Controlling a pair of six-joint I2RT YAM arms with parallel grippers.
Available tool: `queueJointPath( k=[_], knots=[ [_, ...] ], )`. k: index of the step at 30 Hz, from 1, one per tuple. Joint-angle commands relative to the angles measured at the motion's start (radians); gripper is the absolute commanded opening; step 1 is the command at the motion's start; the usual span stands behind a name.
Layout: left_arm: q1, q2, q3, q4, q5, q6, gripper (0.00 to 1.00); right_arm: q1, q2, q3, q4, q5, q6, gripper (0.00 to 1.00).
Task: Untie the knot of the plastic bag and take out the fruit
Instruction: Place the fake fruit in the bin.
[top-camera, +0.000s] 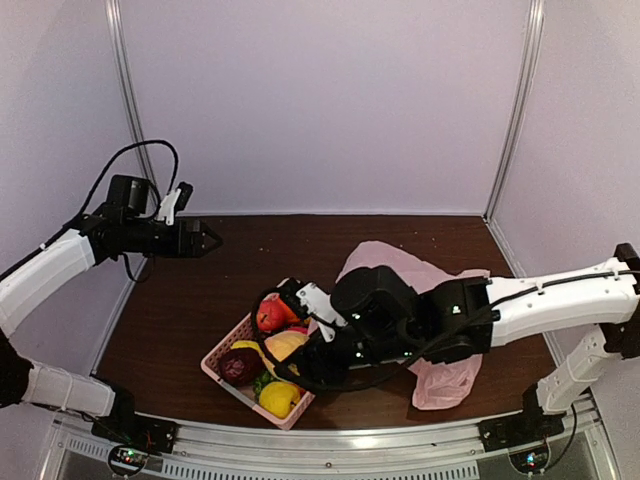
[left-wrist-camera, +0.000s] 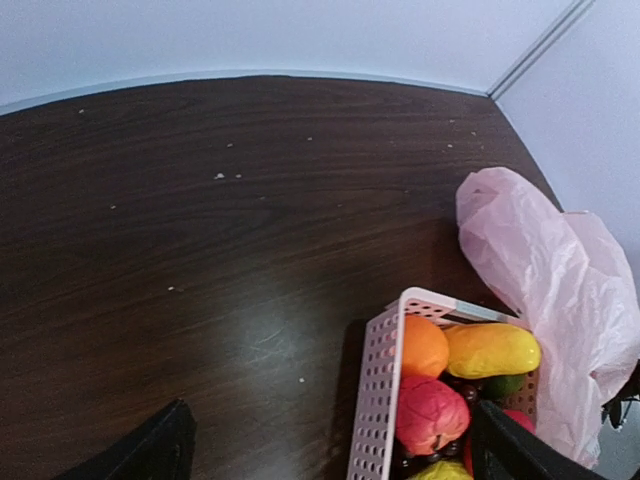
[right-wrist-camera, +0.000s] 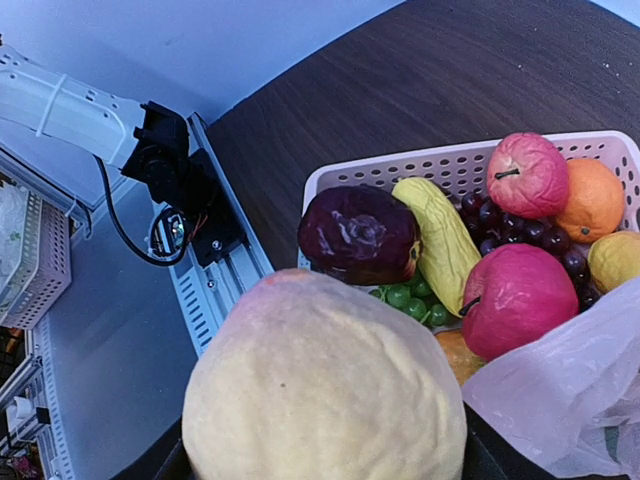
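The dark wooden table (top-camera: 180, 310) is the widest thing under me. On it the plastic bag (top-camera: 385, 262) lies slack and crumpled, just right of the basket and partly under my right arm; from the wrist cameras I see only loose pink film, and no tie that I can make out. The pink latticed basket (top-camera: 222, 352) sits near the table's front edge, heaped with fruit.

My right gripper (top-camera: 305, 352) is over that basket, clamped on the pale yellow fruit (right-wrist-camera: 325, 390), which fills the space between my fingers (right-wrist-camera: 168, 462). I cannot tell whether it touches the pile below.

My left gripper (top-camera: 205, 240) hangs at the far left, well apart from basket and bag, jaws spread wide and holding nothing.

In the basket lie a dark maroon fruit (right-wrist-camera: 360, 232), two red apples (right-wrist-camera: 515, 295), a long yellow fruit (right-wrist-camera: 435, 240), an orange (right-wrist-camera: 592, 198), and small dark grapes (right-wrist-camera: 520, 235).
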Motion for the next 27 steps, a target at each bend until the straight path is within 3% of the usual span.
queueJointPath(
  k=[1, 9, 27],
  knots=[
    [0.091, -0.041, -0.066, 0.012, -0.032, 0.088, 0.97, 0.037, 0.130, 0.107, -0.059, 0.097, 0.021, 0.56],
    [0.093, -0.110, -0.145, 0.033, -0.217, 0.147, 0.97, 0.038, 0.312, 0.271, -0.199, 0.207, 0.112, 0.56],
    [0.093, -0.100, -0.166, 0.060, -0.169, 0.121, 0.97, 0.008, 0.402, 0.318, -0.265, 0.265, 0.210, 0.64]
  ],
)
